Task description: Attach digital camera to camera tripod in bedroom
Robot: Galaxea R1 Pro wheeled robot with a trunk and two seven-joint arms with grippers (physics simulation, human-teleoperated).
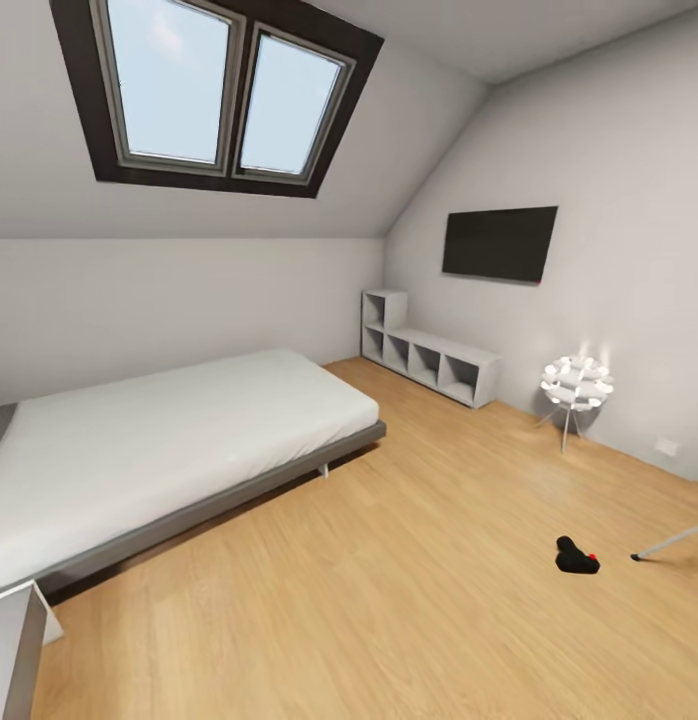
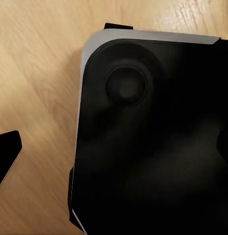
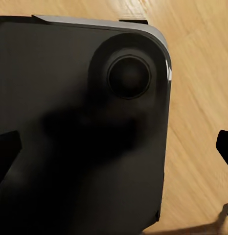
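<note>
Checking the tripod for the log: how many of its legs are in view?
1. A single tripod leg pokes in at the head view's right edge, foot on the wood floor, right of the camera. The other legs lie outside the frame.

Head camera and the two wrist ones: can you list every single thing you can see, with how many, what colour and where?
skylight: one, two panes, dark frame, in the sloped ceiling.
bed: one, white top on a grey base, along the left wall.
television: one, black, on the right wall.
cube shelves: one unit, pale grey, under the television by the corner.
lamp: one, white with glowing bulbs, on thin legs near the right wall.
digital camera: one, black with a red dot, lying on the floor at lower right.
camera tripod: one, a silver-white leg with a black foot showing at the right edge.
floor: light wood.
robot base: black with a grey edge, over the wood floor in both wrist views.
</note>
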